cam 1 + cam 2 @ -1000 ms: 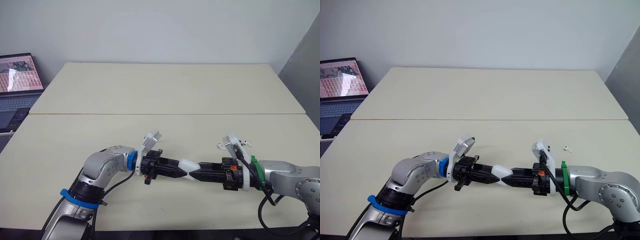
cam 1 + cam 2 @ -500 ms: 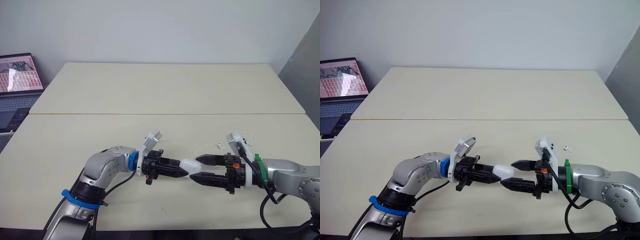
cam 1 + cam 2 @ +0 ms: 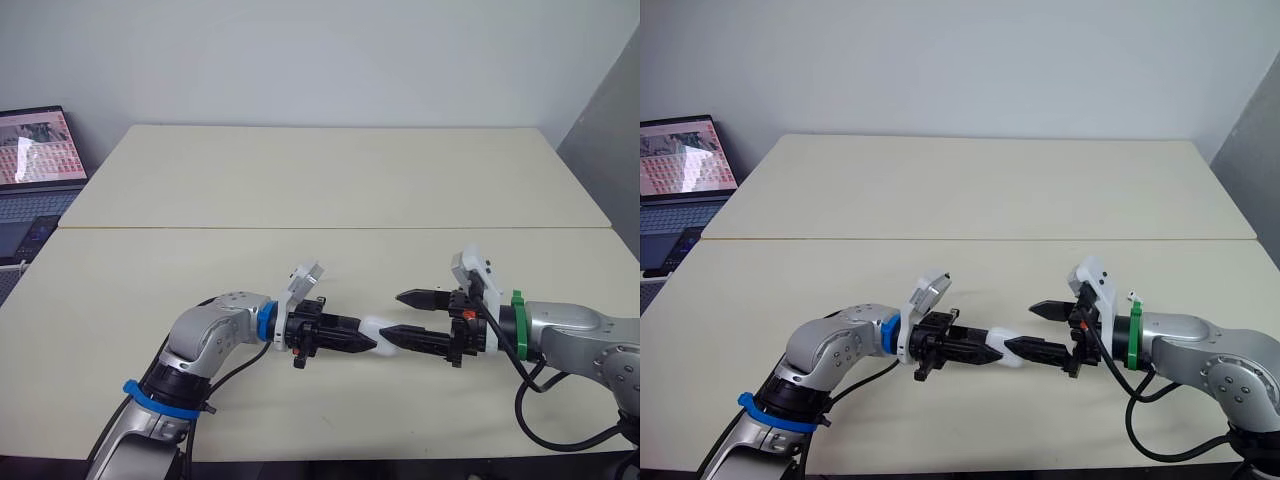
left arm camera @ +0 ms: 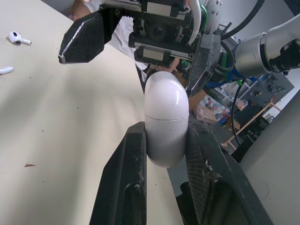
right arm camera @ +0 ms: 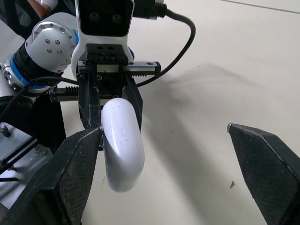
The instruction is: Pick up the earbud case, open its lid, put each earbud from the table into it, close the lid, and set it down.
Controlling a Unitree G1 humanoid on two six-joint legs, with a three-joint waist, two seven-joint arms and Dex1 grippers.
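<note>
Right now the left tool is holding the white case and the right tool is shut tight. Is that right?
Not quite. The left tool does hold the white case, but the right tool is not shut. The right wrist view shows its two fingers spread wide apart, with one finger close beside the case.

Case (image 4: 166,117) lower half buried between left gripper (image 4: 166,130) fingers, base visible. One earbud (image 4: 4,70) well away from case, chopped by frame edge. Other earbud (image 4: 16,37) near it, tiny, no detail. Person (image 4: 80,7) behind case mostly blocked by right gripper (image 4: 125,75). Room clutter (image 4: 262,89) past case all blur. Laptop (image 3: 35,170) well left of case, cut by edge.
</note>
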